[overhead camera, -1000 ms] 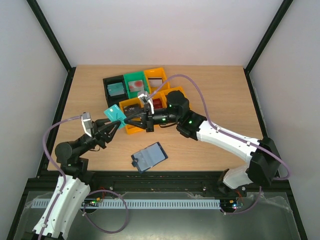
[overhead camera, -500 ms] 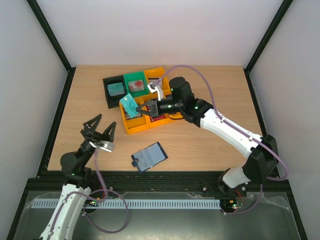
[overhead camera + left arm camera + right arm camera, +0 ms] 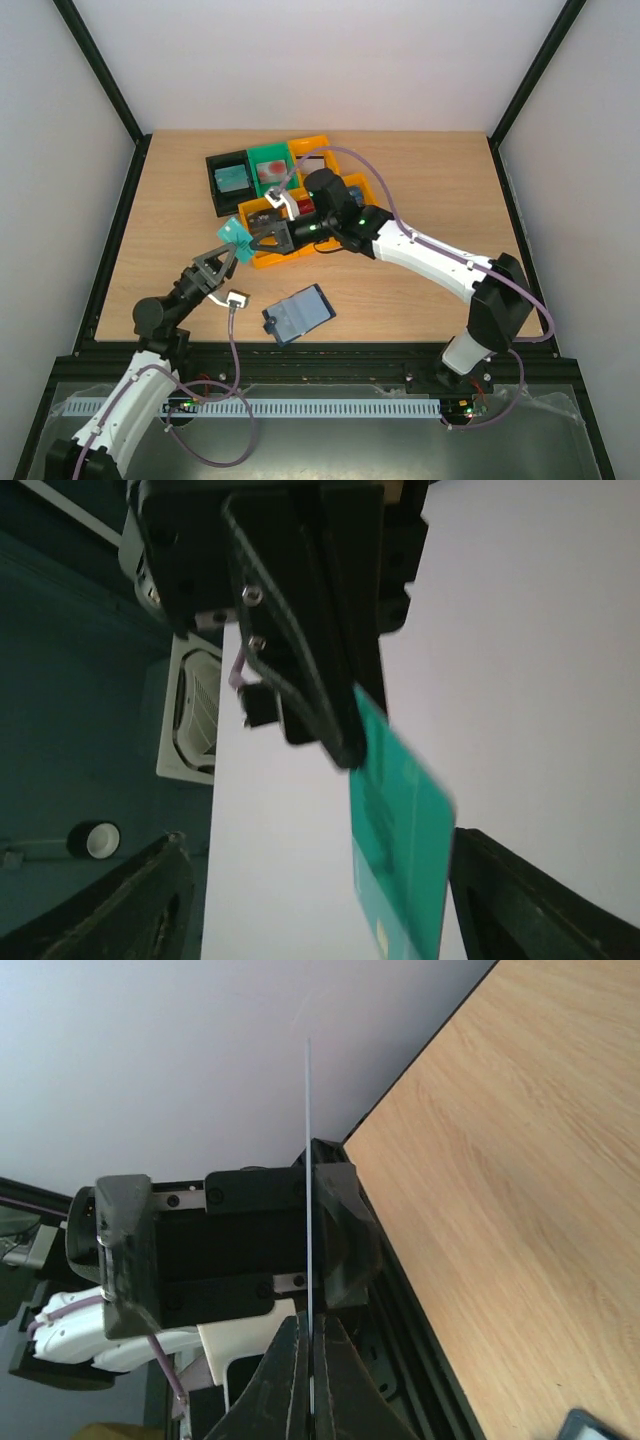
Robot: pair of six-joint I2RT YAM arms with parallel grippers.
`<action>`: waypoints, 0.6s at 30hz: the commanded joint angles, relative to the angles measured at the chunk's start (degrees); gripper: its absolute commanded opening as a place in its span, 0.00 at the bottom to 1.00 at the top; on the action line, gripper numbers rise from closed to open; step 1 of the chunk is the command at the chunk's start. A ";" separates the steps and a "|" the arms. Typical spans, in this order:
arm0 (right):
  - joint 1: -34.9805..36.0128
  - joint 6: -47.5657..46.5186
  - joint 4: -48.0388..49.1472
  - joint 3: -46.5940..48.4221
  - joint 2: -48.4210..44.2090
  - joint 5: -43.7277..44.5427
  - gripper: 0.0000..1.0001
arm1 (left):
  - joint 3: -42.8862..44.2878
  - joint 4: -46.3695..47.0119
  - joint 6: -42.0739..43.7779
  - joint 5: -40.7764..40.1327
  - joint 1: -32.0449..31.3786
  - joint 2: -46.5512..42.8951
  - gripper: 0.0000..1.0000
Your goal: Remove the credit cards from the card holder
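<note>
Progress well along, judging by the bins: seeing one card each in the black bin (image 3: 214,186), green bin (image 3: 268,151) and farthest orange bin (image 3: 312,143), all beyond the wallet (image 3: 297,313) lying open on the counter (image 3: 430,185). Pinching a teal card (image 3: 237,231) in the right jaws, up left of the wallet. Spreading the left jaws wide close by that card, gripping nothing. Failing to make out any cards left inside the wallet.
</note>
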 commanded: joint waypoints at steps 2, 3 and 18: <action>1.58 -0.41 0.22 4.31 1.84 -2.08 0.02 | 1.46 -6.32 5.76 1.17 -1.53 -2.84 0.66; 1.55 -0.66 -0.21 4.45 2.01 -1.90 0.02 | 1.73 -7.47 5.51 0.46 -1.73 -3.30 0.62; 1.58 -7.62 -9.55 7.91 2.39 -0.25 0.02 | 4.24 -15.92 0.01 -7.31 -3.38 -5.72 0.25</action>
